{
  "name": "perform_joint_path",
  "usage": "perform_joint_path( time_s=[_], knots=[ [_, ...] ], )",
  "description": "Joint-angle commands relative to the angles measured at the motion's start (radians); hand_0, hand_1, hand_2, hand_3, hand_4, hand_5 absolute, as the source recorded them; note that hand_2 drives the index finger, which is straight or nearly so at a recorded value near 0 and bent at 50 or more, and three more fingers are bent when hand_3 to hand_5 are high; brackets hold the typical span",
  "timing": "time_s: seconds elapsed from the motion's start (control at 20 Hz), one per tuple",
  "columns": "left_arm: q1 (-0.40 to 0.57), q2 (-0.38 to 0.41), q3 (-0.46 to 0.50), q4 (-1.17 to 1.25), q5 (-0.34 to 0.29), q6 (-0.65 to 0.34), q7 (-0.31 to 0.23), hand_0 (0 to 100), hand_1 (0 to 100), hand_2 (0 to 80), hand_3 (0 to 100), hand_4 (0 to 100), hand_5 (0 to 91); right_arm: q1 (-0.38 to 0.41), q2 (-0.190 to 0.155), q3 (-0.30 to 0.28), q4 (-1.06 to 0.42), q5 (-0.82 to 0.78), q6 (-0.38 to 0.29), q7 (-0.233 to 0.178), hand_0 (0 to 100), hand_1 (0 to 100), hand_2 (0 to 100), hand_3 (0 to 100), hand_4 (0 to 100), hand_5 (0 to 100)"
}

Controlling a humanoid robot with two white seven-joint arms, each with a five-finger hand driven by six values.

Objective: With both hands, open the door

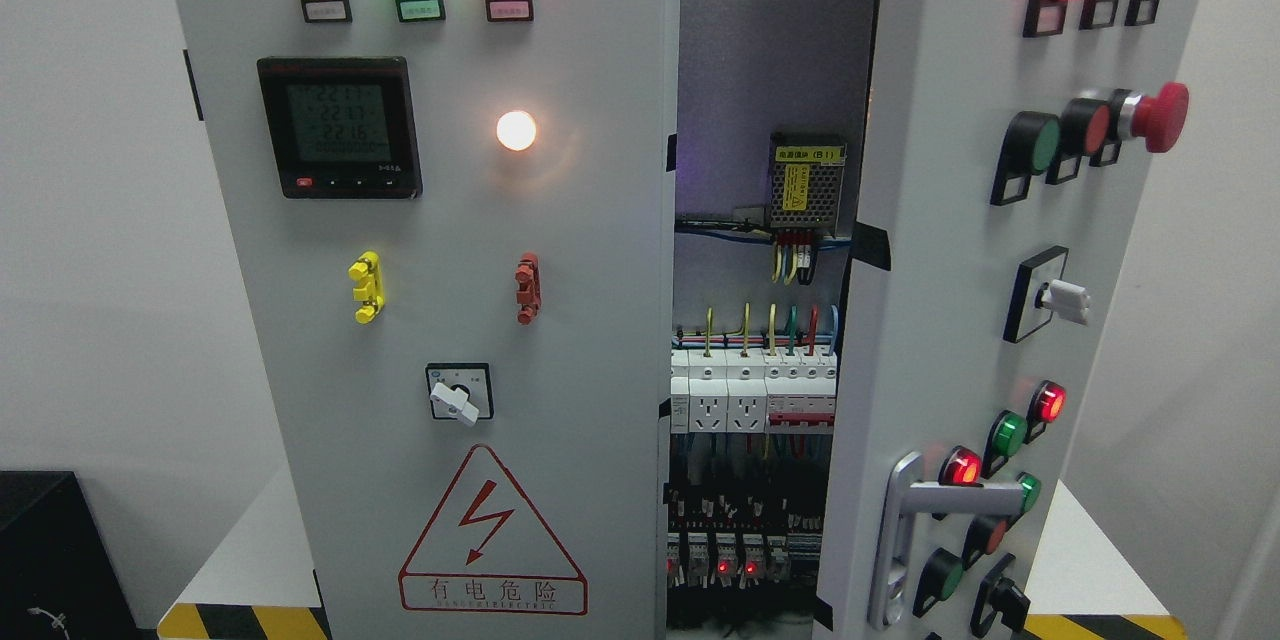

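Head view: right-hand cabinet door point(950, 320) ajar, swung outward, its upright silver lever handle point(900, 540) low at picture's right, nearer the right arm's side; no hand visible, fingers' state untellable.

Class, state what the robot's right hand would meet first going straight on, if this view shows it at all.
Neither hand shows, so no line can be read. Nearest at the right is the open right door, with its handle low down; depth is unclear.
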State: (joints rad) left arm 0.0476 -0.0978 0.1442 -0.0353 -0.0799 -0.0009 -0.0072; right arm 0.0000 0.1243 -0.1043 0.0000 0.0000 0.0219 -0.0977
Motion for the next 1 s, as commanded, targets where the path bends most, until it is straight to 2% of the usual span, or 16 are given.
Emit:
perform_joint_path(
  time_s=[0.0,0.35,0.5,0.65,0.7,0.75,0.8,0.85,0.9,0.95],
  knots=[
    [0.0,0.0,0.0,0.0,-0.001,-0.001,0.0,0,0,0.0,0,0,0.0,0.014,0.0,0.0,-0.012,0.011,0.0,0.0,0,0,0,0,0,0],
    [0.0,0.0,0.0,0.0,0.0,-0.001,0.0,0,0,0.0,0,0,0.0,0.014,0.0,0.0,-0.012,0.011,0.0,0.0,0,0,0,0,0,0],
    [-0.006,-0.002,0.0,0.0,-0.001,-0.004,-0.051,0,0,0.0,0,0,0.0,0.014,0.0,0.0,-0.012,0.011,0.0,0.0,0,0,0,0,0,0],
    [-0.021,-0.002,0.005,0.014,-0.001,0.004,-0.071,0,0,0.0,0,0,0.0,0.014,0.0,0.0,-0.012,0.011,0.0,0.0,0,0,0,0,0,0],
    [-0.025,0.006,0.005,0.002,0.002,0.005,-0.097,0,0,0.0,0,0,0.0,0.014,0.0,0.0,-0.012,0.011,0.0,0.0,0,0,0,0,0,0],
    [-0.011,0.032,-0.001,-0.017,0.009,-0.004,-0.153,0,0,0.0,0,0,0.0,0.014,0.0,0.0,-0.012,0.011,0.0,0.0,0,0,0,0,0,0],
    [0.024,0.121,0.011,-0.096,0.047,-0.005,-0.246,0,0,0.0,0,0,0.0,0.014,0.0,0.0,-0.012,0.011,0.0,0.0,0,0,0,0,0,0],
    [0.061,0.262,0.015,-0.229,0.146,-0.005,-0.37,0,0,0.0,0,0,0.0,0.014,0.0,0.0,-0.012,0.011,0.0,0.0,0,0,0,0,0,0],
    [0.104,0.397,0.021,-0.37,0.313,-0.005,-0.499,0,0,0.0,0,0,0.0,0.014,0.0,0.0,-0.012,0.011,0.0,0.0,0,0,0,0,0,0],
    [0.157,0.538,0.028,-0.5,0.544,-0.004,-0.617,0,0,0.0,0,0,0.0,0.014,0.0,0.0,-0.012,0.011,0.0,0.0,0,0,0,0,0,0]
  ],
)
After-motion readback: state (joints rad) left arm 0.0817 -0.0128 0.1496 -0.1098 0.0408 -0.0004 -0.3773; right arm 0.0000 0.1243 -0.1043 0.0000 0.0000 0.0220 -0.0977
